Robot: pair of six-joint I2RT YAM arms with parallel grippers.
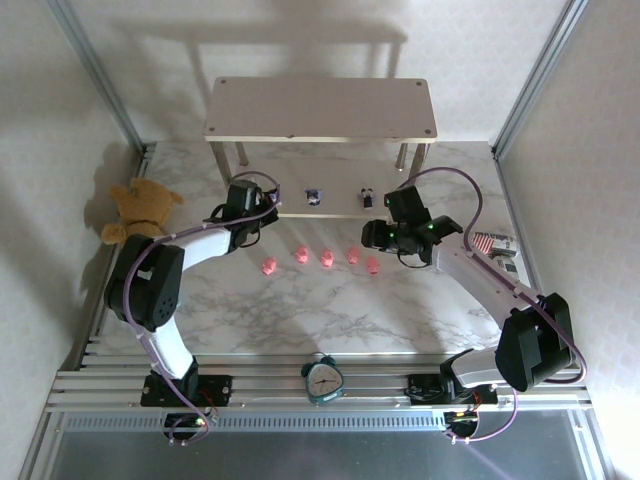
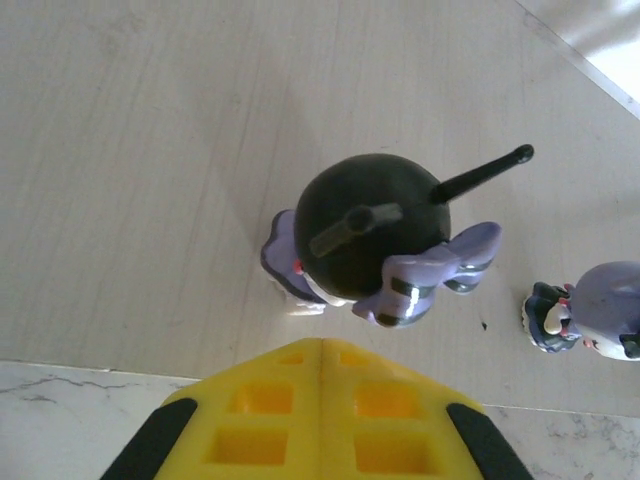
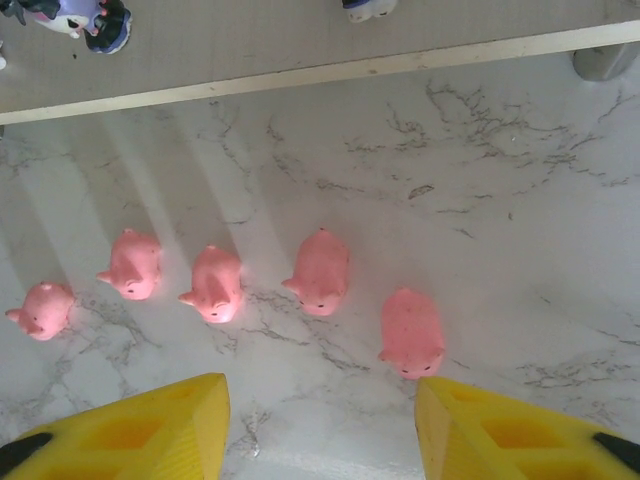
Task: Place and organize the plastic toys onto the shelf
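Note:
Several pink pig toys (image 1: 326, 258) lie in a row on the marble table in front of the shelf (image 1: 320, 108). My right gripper (image 1: 378, 238) hangs open just behind the row; in its wrist view the gripper (image 3: 320, 420) has the rightmost pig (image 3: 412, 332) close to its right finger, untouched. Two dark purple figures (image 1: 314, 197) (image 1: 367, 197) stand on the shelf's lower board (image 1: 340, 210). My left gripper (image 2: 322, 345) is shut and empty, its tip just short of a black-headed figure (image 2: 370, 235) standing on that board (image 2: 150, 180). Another purple figure (image 2: 590, 320) stands to the right.
A brown teddy bear (image 1: 140, 208) sits at the table's left edge. A teal alarm clock (image 1: 323, 379) stands on the rail between the arm bases. A striped item (image 1: 495, 243) lies at the right edge. A silver shelf leg (image 3: 605, 62) stands at the upper right.

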